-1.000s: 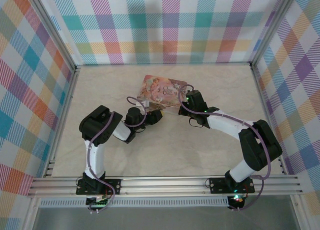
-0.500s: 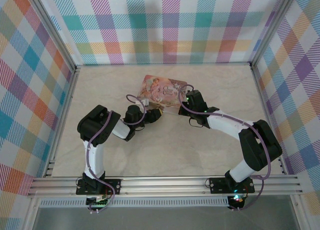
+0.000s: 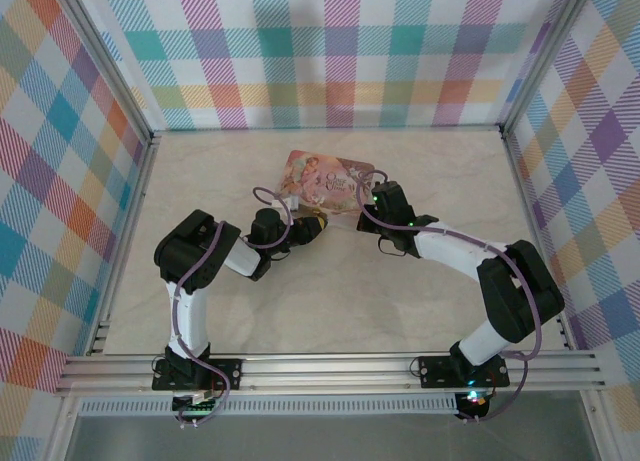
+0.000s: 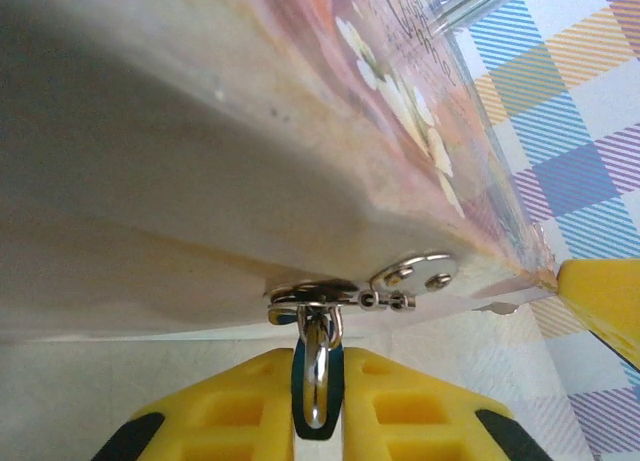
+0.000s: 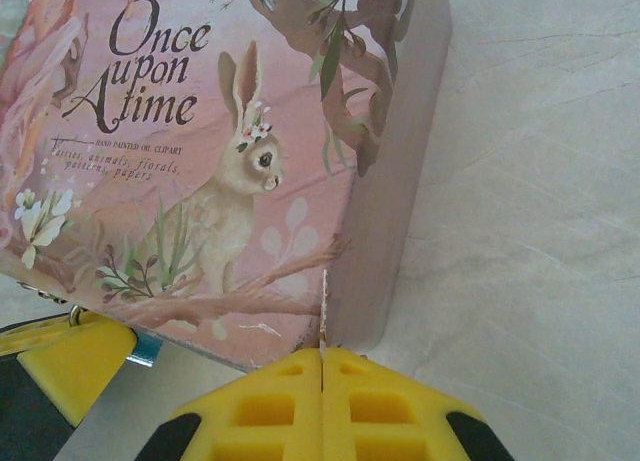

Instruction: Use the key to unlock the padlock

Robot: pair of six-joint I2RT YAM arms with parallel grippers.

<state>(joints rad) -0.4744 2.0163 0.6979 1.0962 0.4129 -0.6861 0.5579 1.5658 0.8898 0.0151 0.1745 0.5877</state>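
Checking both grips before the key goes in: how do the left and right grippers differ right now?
The left gripper is shut on the padlock, the right gripper on a thin sliver that looks like the key. The left's fingers stand apart by the padlock's body; the right's nearly touch. The left sits at the clasp of the tin, the right at its corner. Both have yellow fingers.

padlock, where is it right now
Left wrist view, bottom centre: the padlock is pinched in the left gripper and hooked through the metal clasp on the pink tin.
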